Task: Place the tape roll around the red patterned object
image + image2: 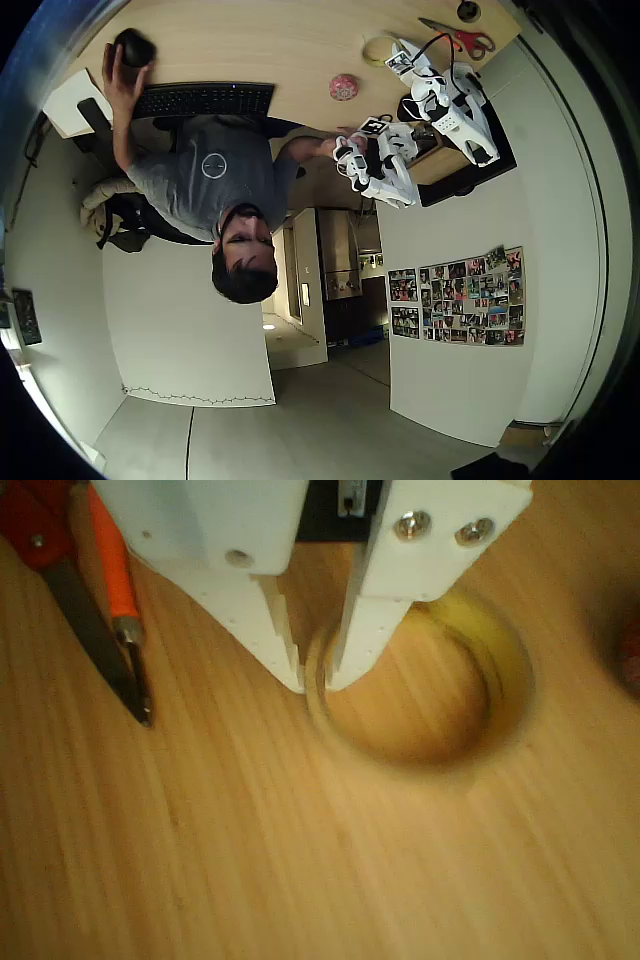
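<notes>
Overhead view: table [250, 50] sits at the top of the fisheye picture. Tape roll [377, 50] lies flat near the arm's front end, with the gripper [392, 58] right at its rim; too small here to read the jaws. Red puck [343, 87] lies bare on the wood, down and left of the roll, near but clearly apart, nothing around it. Scissors [462, 38] lie to the right of the arm. A person sits at the table's edge, one hand on a dark mouse [133, 47] beside a keyboard [203, 99]. Wrist view: gripper [312, 685] tips reach down at the roll's [505, 695] left wall, one finger outside it, the other inside the hole. The wall is blurred there; jaws look narrowly set and seem to pinch it, though firm contact is hard to confirm. Scissors [95, 630] lie upper left; a red blur at the right edge may be the puck. Judgement: the grasp step is in hand, placement not begun. Next calls for a sure pinch on the wall, a lift, a carry toward the puck, hole centred above it, then a level lowering so the ring drops around rather than onto it.
</notes>
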`<state>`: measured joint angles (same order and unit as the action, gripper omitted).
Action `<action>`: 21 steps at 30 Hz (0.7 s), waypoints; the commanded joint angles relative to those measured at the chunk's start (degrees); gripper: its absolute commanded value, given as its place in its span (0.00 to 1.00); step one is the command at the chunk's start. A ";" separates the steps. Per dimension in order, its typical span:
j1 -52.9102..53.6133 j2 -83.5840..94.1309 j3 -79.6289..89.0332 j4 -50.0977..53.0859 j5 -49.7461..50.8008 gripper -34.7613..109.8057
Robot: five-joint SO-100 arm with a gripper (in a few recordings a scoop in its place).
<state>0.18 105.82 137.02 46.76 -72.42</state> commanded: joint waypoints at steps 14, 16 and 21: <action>1.41 11.95 -12.74 14.33 -12.92 0.24; 0.09 13.54 -13.97 16.17 -13.71 0.24; -5.89 14.85 -17.67 17.67 -14.59 0.24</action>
<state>-1.93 117.77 123.05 63.37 -86.48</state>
